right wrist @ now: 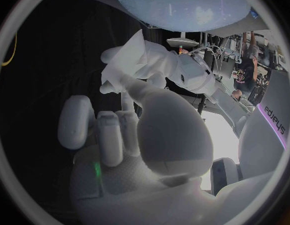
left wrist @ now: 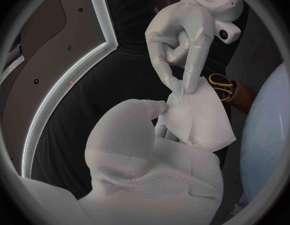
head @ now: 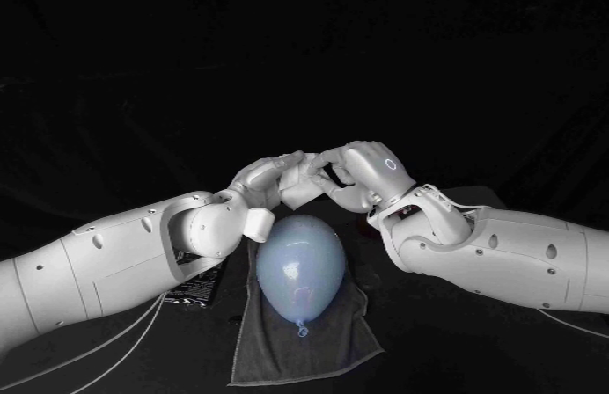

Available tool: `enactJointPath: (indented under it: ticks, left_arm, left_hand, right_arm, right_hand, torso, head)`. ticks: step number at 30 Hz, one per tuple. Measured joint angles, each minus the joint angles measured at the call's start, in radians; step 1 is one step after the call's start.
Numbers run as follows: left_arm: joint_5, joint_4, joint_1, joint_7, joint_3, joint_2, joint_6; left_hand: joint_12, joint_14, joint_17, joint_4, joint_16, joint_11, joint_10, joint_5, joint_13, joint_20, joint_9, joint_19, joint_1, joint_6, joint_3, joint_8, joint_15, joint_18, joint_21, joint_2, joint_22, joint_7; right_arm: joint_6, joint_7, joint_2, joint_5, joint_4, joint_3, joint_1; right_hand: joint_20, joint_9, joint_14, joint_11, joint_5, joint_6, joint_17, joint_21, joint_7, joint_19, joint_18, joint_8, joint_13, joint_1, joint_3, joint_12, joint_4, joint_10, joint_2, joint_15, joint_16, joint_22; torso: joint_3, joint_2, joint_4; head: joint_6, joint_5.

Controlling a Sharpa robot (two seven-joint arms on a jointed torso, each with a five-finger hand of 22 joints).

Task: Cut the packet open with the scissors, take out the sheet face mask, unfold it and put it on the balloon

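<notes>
White sheet face mask is out of packet and still partly folded, hanging between your two hands just past balloon's rounded end. Your left hand pinches one edge; your right hand pinches opposite corner. Pale blue balloon lies on grey towel on black tabletop. Dark packet lies flat at towel's edge, half under left arm. Yellow-handled scissors sit at brown cylinder; you cannot tell whether they are inside it.

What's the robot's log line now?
left hand: pinches sheet mask | right hand: pinches sheet mask | sheet mask: folded, off balloon | balloon: on towel
</notes>
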Motion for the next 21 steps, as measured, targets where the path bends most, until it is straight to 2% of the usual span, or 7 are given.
enactJointPath:
  ticks: [12,21]
  left_arm:
    - [0.000,-0.025,0.001,0.001,0.000,0.003,0.000]
    - [0.000,-0.046,0.002,-0.001,0.000,0.006,0.003]
  left_hand:
    - [0.003,0.000,0.000,-0.001,0.000,0.000,0.007,0.000,0.001,0.000,0.001,0.000,0.000,0.007,0.001,0.005,0.000,0.000,0.000,0.000,0.000,0.002]
    - [-0.003,0.000,-0.001,-0.001,0.000,0.000,0.007,0.000,-0.002,0.000,0.003,0.000,0.000,0.013,0.001,0.006,0.000,-0.001,0.000,0.000,0.000,0.002]
  right_arm:
    - [0.018,0.029,-0.041,0.025,0.047,0.000,0.000]
    - [0.074,0.056,-0.066,0.038,0.067,0.000,0.000]
  right_hand:
    - [0.000,0.002,0.000,0.000,0.000,-0.001,0.001,0.000,0.000,0.000,0.000,0.000,0.001,0.000,0.000,0.002,0.000,0.000,0.000,0.000,-0.001,0.000]
    - [0.000,0.002,0.000,0.000,0.000,-0.001,0.001,-0.001,0.000,0.000,0.000,0.002,0.001,0.000,0.000,0.002,0.000,0.000,0.000,0.000,0.001,0.000]
  torso:
    - [-0.0006,0.000,-0.0006]
    - [-0.0006,0.000,-0.0003]
  head:
    - [0.000,0.000]
    - [0.000,-0.002]
